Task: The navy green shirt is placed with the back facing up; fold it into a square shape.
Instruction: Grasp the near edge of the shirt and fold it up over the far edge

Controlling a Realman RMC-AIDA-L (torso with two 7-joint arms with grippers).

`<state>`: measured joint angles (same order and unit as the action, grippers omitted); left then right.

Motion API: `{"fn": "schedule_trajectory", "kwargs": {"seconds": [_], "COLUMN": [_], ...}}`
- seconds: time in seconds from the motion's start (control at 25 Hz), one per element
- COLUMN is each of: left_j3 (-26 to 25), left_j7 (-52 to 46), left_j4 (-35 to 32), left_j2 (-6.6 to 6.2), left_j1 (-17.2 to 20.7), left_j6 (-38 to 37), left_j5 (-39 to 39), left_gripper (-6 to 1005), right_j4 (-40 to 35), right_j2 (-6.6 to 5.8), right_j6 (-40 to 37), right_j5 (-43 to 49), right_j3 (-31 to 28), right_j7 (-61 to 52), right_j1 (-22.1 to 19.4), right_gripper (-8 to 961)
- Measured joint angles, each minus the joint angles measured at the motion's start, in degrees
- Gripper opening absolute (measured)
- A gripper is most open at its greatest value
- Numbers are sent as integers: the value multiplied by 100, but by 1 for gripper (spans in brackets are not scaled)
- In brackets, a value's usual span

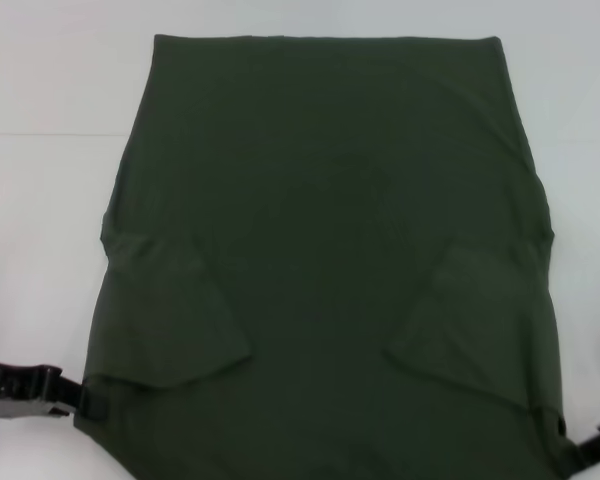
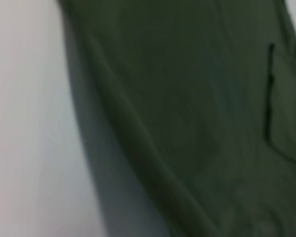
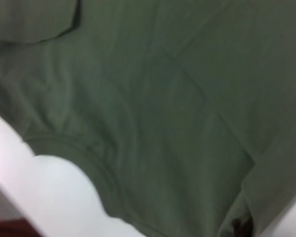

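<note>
One navy green shirt (image 1: 325, 230) is counted in the head view, filling the centre of the frame. Two short sleeves are counted on it, both folded inward over the body: one at lower left (image 1: 175, 310), one at lower right (image 1: 475, 330). Two black grippers are counted: the left gripper (image 1: 25, 390) at the lower-left edge and the right gripper (image 1: 595, 445) at the lower-right corner. One white table (image 1: 50, 80) is counted beneath. In each wrist view, one expanse of the same green fabric is recorded.
</note>
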<state>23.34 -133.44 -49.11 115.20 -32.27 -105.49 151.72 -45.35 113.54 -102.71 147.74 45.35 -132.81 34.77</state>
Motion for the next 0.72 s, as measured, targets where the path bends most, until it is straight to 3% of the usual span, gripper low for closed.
{"fn": "schedule_trajectory", "kwargs": {"seconds": [0.44, 0.72], "left_j3": [-128, 124], "left_j7": [717, 785], "left_j4": [145, 128], "left_j2": [-52, -2], "left_j1": [84, 133], "left_j6": [-1196, -1296], "left_j5": [508, 930], "left_gripper": [36, 36], "right_j4": [114, 459], "right_j2": [-100, -122], "right_j6": [-1030, -1076], "right_j5": [36, 44], "right_j3": [20, 492], "right_j7": [904, 1230], "right_j1": [-158, -164], "right_gripper": [25, 25]}}
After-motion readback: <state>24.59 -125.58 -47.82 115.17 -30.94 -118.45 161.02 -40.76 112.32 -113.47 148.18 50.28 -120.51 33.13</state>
